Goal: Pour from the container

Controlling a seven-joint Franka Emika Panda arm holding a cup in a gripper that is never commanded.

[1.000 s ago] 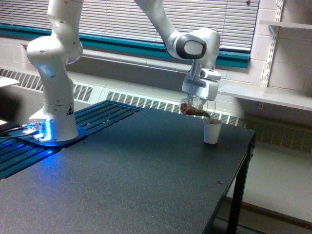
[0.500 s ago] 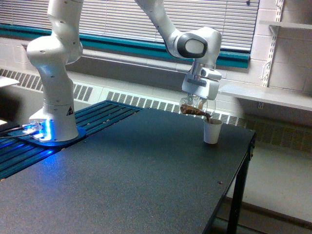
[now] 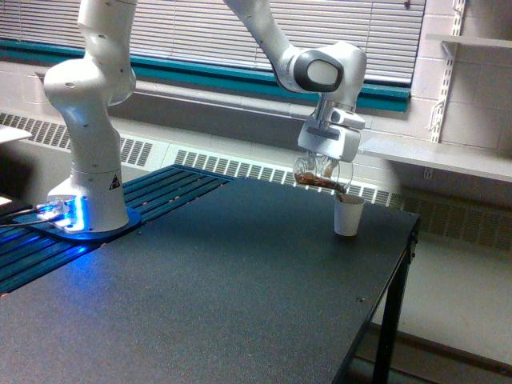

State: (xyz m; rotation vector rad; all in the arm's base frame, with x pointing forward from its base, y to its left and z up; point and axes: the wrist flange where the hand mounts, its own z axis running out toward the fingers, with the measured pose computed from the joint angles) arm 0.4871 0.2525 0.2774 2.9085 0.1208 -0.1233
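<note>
While the container (image 3: pixel 317 176) hangs tipped nearly onto its side, its mouth points toward the exterior view's right and down, just above the rim of the white paper cup (image 3: pixel 348 216) on the table (image 3: pixel 240 304); the gripper (image 3: pixel 323 166) is clamped on it. Any falling stream is too small to make out

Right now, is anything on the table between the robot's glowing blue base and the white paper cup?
No. In the exterior view, the dark table is bare between the base and the white paper cup.
</note>
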